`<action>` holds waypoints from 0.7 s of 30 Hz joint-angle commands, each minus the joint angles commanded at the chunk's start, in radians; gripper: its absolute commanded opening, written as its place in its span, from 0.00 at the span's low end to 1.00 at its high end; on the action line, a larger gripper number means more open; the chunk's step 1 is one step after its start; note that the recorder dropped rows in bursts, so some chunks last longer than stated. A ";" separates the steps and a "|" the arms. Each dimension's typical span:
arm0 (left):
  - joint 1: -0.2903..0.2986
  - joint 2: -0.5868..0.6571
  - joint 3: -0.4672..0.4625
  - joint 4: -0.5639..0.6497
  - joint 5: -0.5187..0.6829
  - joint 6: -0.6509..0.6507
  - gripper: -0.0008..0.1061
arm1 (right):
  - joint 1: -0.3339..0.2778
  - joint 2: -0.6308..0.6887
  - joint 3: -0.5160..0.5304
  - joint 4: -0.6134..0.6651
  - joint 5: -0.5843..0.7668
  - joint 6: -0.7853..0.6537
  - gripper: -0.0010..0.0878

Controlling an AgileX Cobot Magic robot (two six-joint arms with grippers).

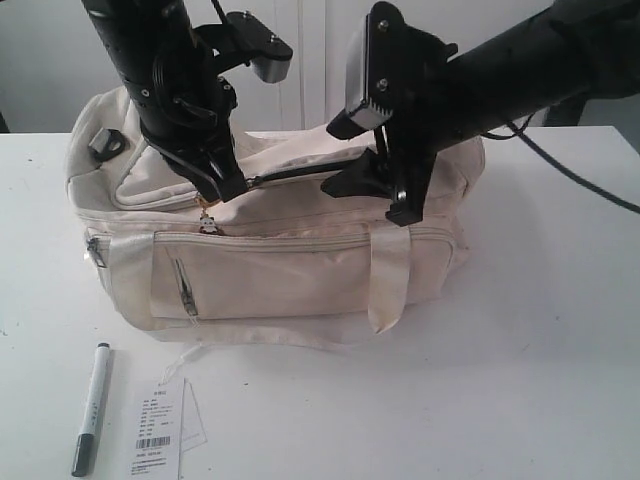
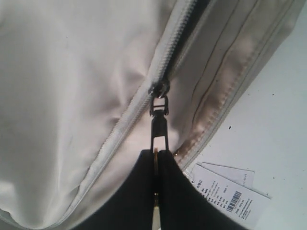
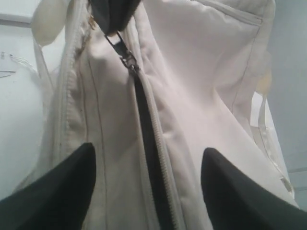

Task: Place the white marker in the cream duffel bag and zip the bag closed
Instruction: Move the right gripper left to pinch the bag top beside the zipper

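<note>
White marker [image 1: 92,408] lies on the bench [image 1: 520,380] at front left, beside a paper tag [image 1: 160,432] and outside the cream duffel bag [image 1: 280,270]. Left pincer [image 2: 157,153] is clamped on the top zipper pull [image 2: 159,132]; the zip shows a dark gap, so it is partly open. Right pincer [image 3: 147,152] hangs spread wide over the bag, holding nothing. Packing the marker and zipping the bag shut both remain.

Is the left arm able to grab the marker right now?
Probably not yet: its tool is pinched on the zipper pull atop the bag. The marker lies uncovered on the table, so letting go first should free the way.
</note>
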 joint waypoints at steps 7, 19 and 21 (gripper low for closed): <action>0.000 0.000 0.000 0.000 -0.002 -0.002 0.01 | 0.027 0.055 -0.009 0.064 -0.022 -0.087 0.69; 0.000 0.000 0.000 -0.007 0.001 -0.002 0.01 | 0.052 0.083 -0.009 0.087 -0.116 -0.128 0.32; 0.000 0.000 0.000 -0.007 0.001 -0.002 0.01 | 0.052 0.083 -0.009 0.083 -0.113 -0.128 0.16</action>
